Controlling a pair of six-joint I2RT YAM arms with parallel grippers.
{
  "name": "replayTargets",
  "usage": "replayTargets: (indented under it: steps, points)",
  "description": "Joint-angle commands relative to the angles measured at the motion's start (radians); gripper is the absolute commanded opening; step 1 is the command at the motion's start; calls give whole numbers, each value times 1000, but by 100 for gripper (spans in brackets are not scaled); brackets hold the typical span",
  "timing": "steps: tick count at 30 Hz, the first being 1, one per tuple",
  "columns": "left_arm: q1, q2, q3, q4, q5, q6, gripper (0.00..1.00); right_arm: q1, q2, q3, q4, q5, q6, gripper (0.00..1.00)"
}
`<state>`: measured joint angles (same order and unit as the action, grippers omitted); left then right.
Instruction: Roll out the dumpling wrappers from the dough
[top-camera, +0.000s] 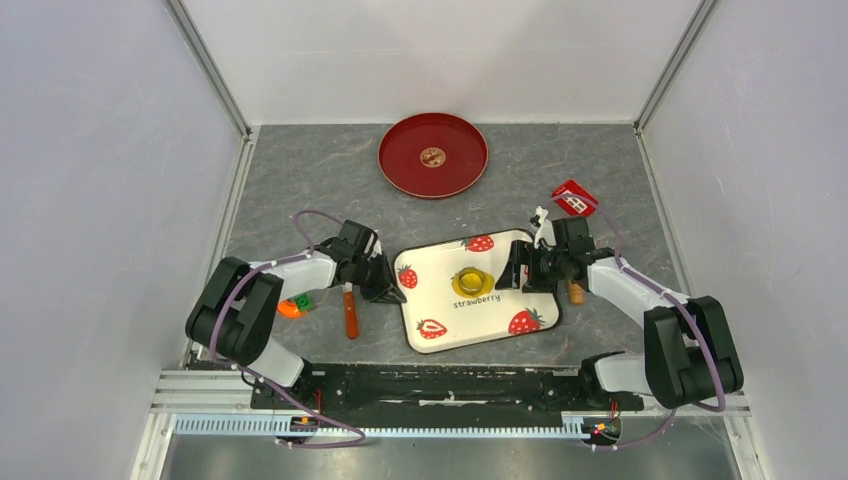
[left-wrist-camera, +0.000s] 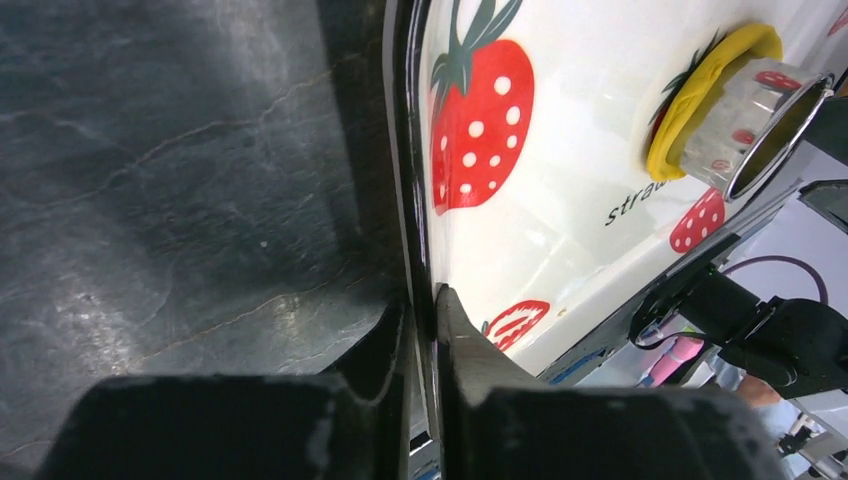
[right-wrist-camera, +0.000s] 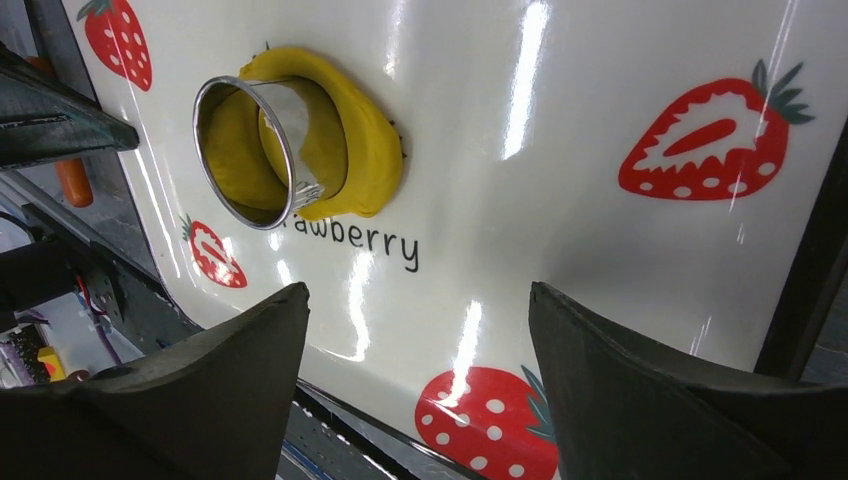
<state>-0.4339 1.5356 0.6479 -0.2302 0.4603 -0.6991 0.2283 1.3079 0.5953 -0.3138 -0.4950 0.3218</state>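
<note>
Left gripper (left-wrist-camera: 422, 302) pinches the left rim of the glossy white strawberry-print tray (left-wrist-camera: 560, 235); right gripper (right-wrist-camera: 418, 300) hangs spread over its right side. Mid-tray, a shiny metal ring cutter (right-wrist-camera: 288, 128) stands on flattened yellow dough (right-wrist-camera: 372, 150), hiding its centre. At upper centre of the overhead view, the round red plate (top-camera: 400, 168) lies empty, with a small gold emblem at its centre.

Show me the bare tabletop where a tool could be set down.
Bare tabletop lies far left, between the red plate and the left wall, and far right, beyond the red packet. The strip between plate and tray is free too. Crowded: both tray sides, with the left gripper, right gripper and orange-handled tool.
</note>
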Motion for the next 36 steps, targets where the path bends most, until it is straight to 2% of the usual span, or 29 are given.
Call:
replayTargets:
  steps: [1, 4, 8, 12, 15, 23, 26, 36]
  points:
    - [-2, 50, 47, -11, -124, 87, 8, -20, 43, -3, 58, -35, -10, 80]
    - [-2, 86, 77, -27, -165, 108, 3, -24, 83, 4, 60, -23, -22, 77]
    - [-2, 115, 87, -11, -183, 115, 2, -25, 145, 18, 67, -2, -34, 72]
    - [-2, 102, 59, 29, -186, 106, 2, -26, 197, 32, 67, 44, -39, 62]
    - [-2, 103, 56, 35, -185, 106, 2, -26, 235, 43, 66, 60, -45, 50]
    - [-2, 100, 49, 46, -186, 104, 2, -24, 312, 58, 87, 44, -47, 38]
    - [-2, 98, 46, 49, -184, 102, 2, -18, 334, 61, 96, 32, -45, 29]
    - [-2, 96, 45, 51, -187, 102, 2, 42, 410, 74, 113, 26, -30, 24]
